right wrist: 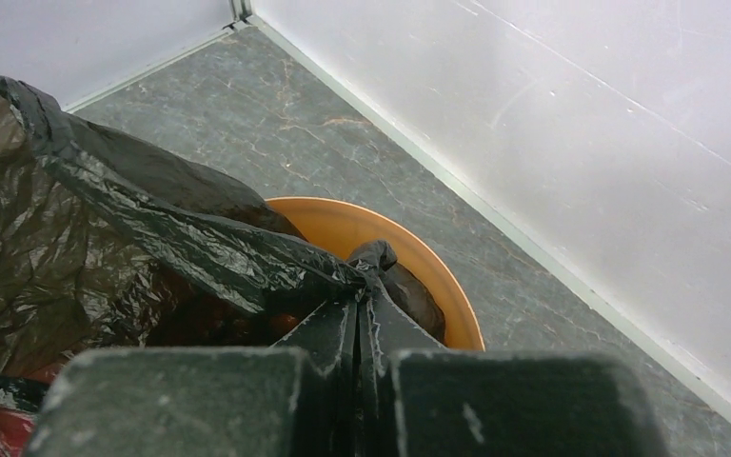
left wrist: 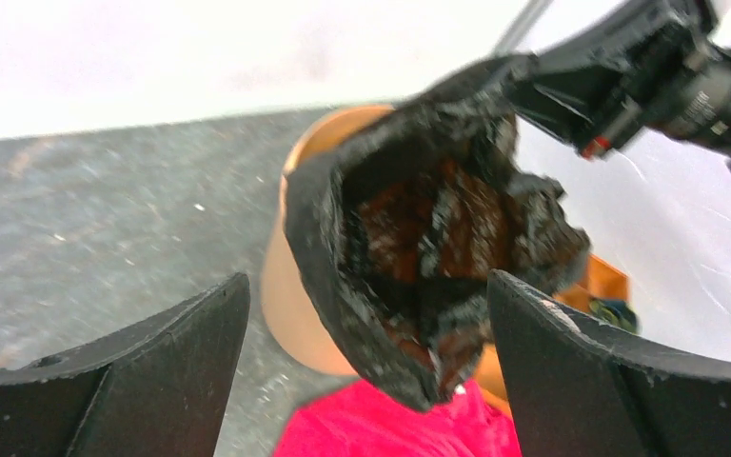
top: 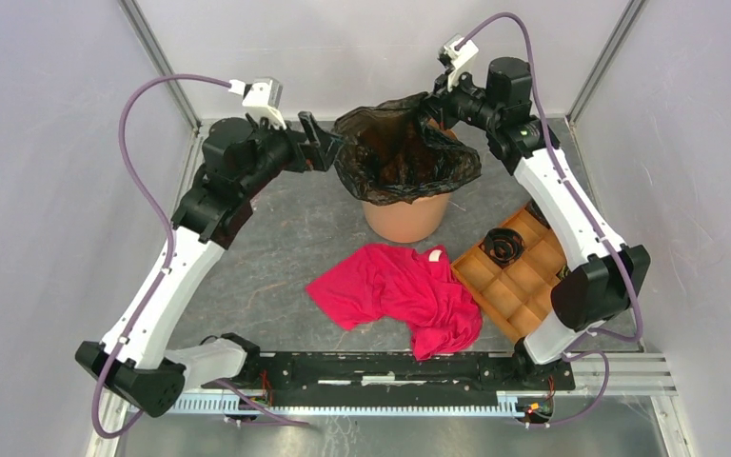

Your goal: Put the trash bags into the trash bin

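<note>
The bin point(top: 405, 217) stands upright toward the far edge of the worktop, about midway between the left and right edges. The black trash bag point(top: 405, 152) sits in it with its mouth wide open, and the film hangs over the outside of the rim on the near and left sides. At the far right side, the right gripper point(top: 435, 107) has its fingers point(right wrist: 328, 343) pressed together on a bunched fold of the bag's edge, holding it up just above the bin's bare orange rim point(right wrist: 438, 276). The left gripper point(top: 319, 141) hangs just beside the bag's left side with its fingers point(left wrist: 190, 333) spread wide and nothing between them. A red cloth point(top: 400, 290) lies crumpled near the middle of the near edge. Just beside it, toward the right edge, sits a brown compartment tray point(top: 519, 276).
</note>
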`<state>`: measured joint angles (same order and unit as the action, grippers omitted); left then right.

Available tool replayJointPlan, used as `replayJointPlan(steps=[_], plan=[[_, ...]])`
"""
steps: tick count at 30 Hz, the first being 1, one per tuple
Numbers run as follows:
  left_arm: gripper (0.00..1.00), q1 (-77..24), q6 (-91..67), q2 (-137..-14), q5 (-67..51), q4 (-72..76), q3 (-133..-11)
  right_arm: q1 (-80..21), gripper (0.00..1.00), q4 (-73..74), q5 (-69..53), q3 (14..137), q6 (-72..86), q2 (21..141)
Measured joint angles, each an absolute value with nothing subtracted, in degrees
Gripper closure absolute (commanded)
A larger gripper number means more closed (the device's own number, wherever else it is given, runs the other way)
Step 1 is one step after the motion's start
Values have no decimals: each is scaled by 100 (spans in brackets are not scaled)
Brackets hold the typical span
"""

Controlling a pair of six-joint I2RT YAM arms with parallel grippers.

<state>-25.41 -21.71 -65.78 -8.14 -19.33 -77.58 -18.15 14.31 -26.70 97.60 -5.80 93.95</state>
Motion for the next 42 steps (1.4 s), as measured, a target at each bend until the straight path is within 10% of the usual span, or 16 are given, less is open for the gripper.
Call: replayJointPlan(steps=[5,13,22,37,42], plan=[[5,-2617,-1780,-7181,-152,-2051,-8449,-1815,100,1433,-2746,9760,-582,9330],[65,-2617,-1673,-7959,-224,-2508,-8746,-1811,100,1610,-2685,9760,-587,9330],[97,-2617,-1712,-8239,-543,-2646,-9026,-1684,100,2528,-2685,10425,-694,9564],[98,-1861,-4185,-9992,-3677,-405,-8464,-1090,96,3404,-3201,10971,-683,10897],[98,-1459,-4532,-10003,-3979,75,-8425,-910,65,3332,-3656,11063,-447,11021]])
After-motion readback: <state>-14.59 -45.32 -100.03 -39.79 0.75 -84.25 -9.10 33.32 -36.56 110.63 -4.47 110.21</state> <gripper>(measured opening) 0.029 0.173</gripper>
